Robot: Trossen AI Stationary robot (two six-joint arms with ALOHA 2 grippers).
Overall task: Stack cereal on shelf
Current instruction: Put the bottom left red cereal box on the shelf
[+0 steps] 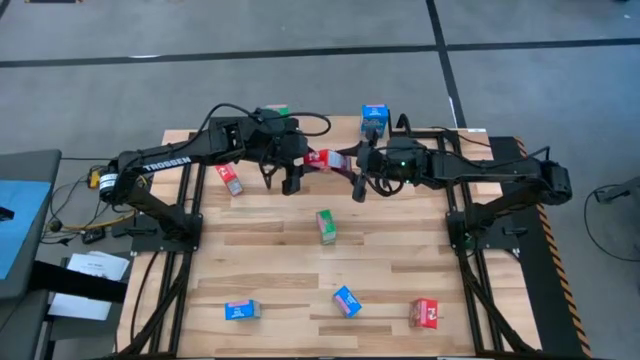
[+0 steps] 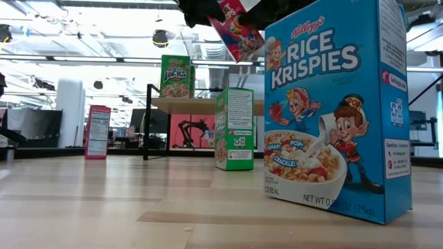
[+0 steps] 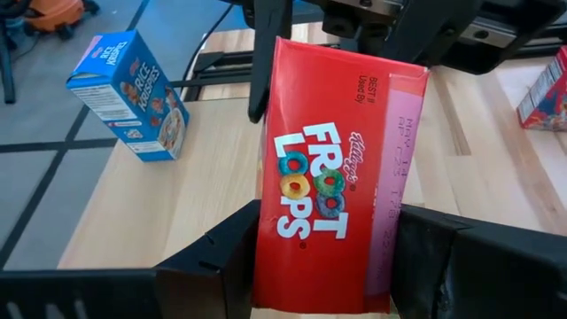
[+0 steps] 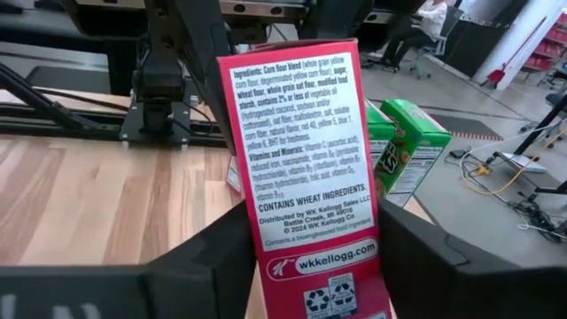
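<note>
Red cardboard Froot Loops box (image 1: 322, 159) hangs mid-air, clenched by both left gripper (image 3: 330, 257) and right gripper (image 4: 312, 257), apparently a handover at the table's far side.

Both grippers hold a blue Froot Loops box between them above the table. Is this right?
Not quite: the box is red, not blue, as the left wrist view shows. The left gripper and the right gripper do both hold it between them above the table.
</note>
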